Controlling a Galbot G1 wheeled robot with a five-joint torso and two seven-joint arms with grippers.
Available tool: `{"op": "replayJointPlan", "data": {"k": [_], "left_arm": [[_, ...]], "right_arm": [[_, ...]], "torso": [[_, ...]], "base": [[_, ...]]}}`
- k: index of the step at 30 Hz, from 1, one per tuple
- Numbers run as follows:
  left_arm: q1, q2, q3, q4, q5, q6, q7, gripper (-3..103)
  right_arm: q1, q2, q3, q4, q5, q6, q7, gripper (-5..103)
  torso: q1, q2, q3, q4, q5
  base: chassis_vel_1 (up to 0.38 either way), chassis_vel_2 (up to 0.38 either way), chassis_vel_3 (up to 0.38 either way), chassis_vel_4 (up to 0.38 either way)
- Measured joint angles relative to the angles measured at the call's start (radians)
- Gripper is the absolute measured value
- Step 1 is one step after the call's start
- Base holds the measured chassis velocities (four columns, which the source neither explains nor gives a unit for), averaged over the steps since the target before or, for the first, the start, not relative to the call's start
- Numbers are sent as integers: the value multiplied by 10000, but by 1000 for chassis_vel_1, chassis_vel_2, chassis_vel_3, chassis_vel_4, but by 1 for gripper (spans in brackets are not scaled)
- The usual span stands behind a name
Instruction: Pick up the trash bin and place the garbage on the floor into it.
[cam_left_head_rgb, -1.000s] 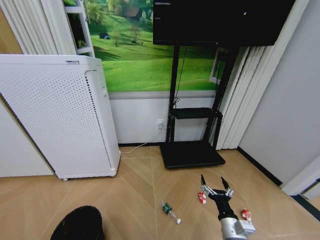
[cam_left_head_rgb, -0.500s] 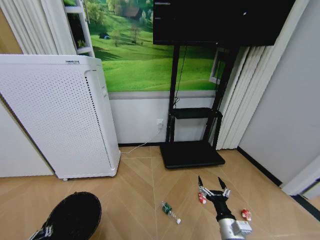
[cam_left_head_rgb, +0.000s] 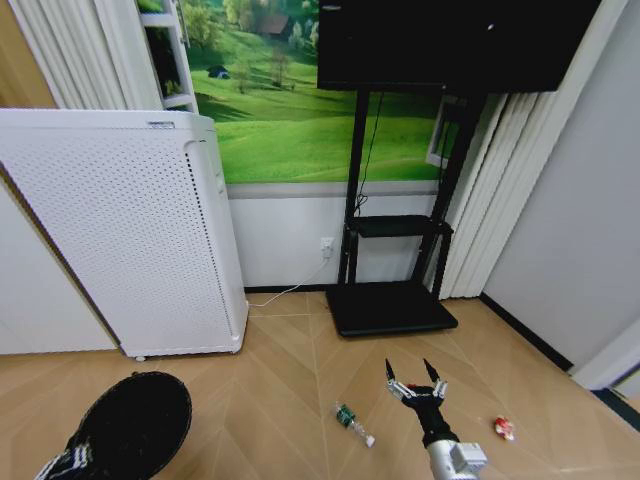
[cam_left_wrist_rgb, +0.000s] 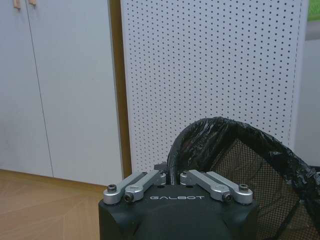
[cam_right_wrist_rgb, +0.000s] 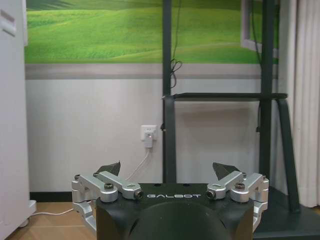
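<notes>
Gripping the trash bin (cam_left_wrist_rgb: 240, 160) by its rim, the left end effector (cam_left_wrist_rgb: 172, 180) is carrying it low at the robot's left, fingers pinched together on the bag-lined edge, so the pickup looks done. The garbage is lying on the floor uncollected: a bottle (cam_left_head_rgb: 353, 421) and two red cans (cam_left_head_rgb: 503, 428). The right end effector (cam_left_head_rgb: 415, 385) is hovering between them, fingers spread apart and holding nothing

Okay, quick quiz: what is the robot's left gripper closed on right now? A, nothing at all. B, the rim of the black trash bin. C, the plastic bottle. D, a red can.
B: the left gripper pinches the rim of the black trash bin, while the bottle lies on the floor.
</notes>
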Motion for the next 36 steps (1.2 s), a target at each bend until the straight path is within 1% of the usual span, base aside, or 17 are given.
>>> {"op": "replayJointPlan", "data": {"k": [3, 6, 7, 8, 9, 11, 12, 13, 14, 16, 17, 20, 21, 25, 27, 29, 36], "left_arm": [[2, -5, 74, -156, -111, 19, 87, 7], [-31, 25, 262, -444, -416, 62, 192, 7], [-31, 25, 262, -444, -416, 62, 192, 7], [-47, 48, 302, -534, -442, 70, 227, 7], [-47, 48, 302, -534, -442, 70, 227, 7], [-61, 76, 328, -712, -447, 190, 245, 7], [-61, 76, 328, -712, -447, 190, 245, 7], [-83, 84, 333, -813, -450, 255, 251, 7], [-119, 87, 335, -912, -450, 331, 255, 7], [-152, 77, 366, -1026, -433, 429, 253, 7], [-152, 77, 366, -1026, -433, 429, 253, 7], [-116, 1, 442, -1237, -313, 532, 222, 7], [-116, 1, 442, -1237, -313, 532, 222, 7], [61, -131, 395, -1460, -442, 600, 215, 7], [171, -191, 302, -1473, -607, 606, 215, 7], [185, -200, 286, -1472, -623, 606, 211, 7], [347, -282, 119, -1631, -714, 596, 122, 7]], "right_arm": [[273, -268, -178, -237, 210, -176, 197, 100], [1132, -1015, -686, -1093, 920, -985, 476, 100], [1132, -1015, -686, -1093, 920, -985, 476, 100], [1475, -1282, -885, -1492, 1139, -1346, 587, 100], [1475, -1282, -885, -1492, 1139, -1346, 587, 100], [2051, -1859, -1167, -2319, 1207, -2056, 681, 100], [2051, -1859, -1167, -2319, 1207, -2056, 681, 100], [2233, -2161, -1290, -2714, 1201, -2337, 678, 100], [2392, -2568, -1503, -3232, 1196, -2581, 586, 100], [2594, -2996, -1769, -3905, 1195, -2806, 360, 100], [2594, -2996, -1769, -3905, 1195, -2806, 360, 100], [3082, -3413, -2347, -5103, 1019, -3034, -144, 100], [3082, -3413, -2347, -5103, 1019, -3034, -144, 100], [3730, -3478, -3160, -6418, 838, -3202, -424, 100], [4090, -3272, -3502, -7085, 730, -3252, -537, 100], [4143, -3224, -3544, -7187, 721, -3259, -546, 100], [4949, -2552, -3916, -8668, 553, -3179, -718, 100]], "torso": [[0, 0, 0, 1, -4], [0, 0, 0, -1, -2], [0, 0, 0, -1, -2], [0, 1, 1, 0, 1], [0, 1, 1, 0, 1], [0, 0, 1, 3, 3], [0, 0, 1, 3, 3], [0, 0, 1, 6, 2], [1, 0, 1, -2, 3], [1, 0, 1, -3, 1], [1, 0, 1, -3, 1], [0, 0, 1, -1, -1], [0, 0, 1, -1, -1], [0, 0, 1, 1, 0], [0, 0, 1, 1, -1], [0, 0, 1, 2, -1], [1, 0, 0, 0, 0]], "base": [[214, 181, -171, -200], [127, 112, -132, -124], [108, 53, -84, -100], [84, 6, -5, -17], [84, 6, -5, -17], [-28, -12, 19, 28], [-55, -24, 38, 56], [-55, -65, 68, 56], [-51, -65, 62, 49], [-52, -27, 33, 20], [-52, -24, 5, 20], [0, 0, 0, 0], [0, 0, 0, 0], [0, 0, 0, 0], [0, 0, 0, 0], [0, 0, 0, 0], [0, 0, 0, 0]]}}
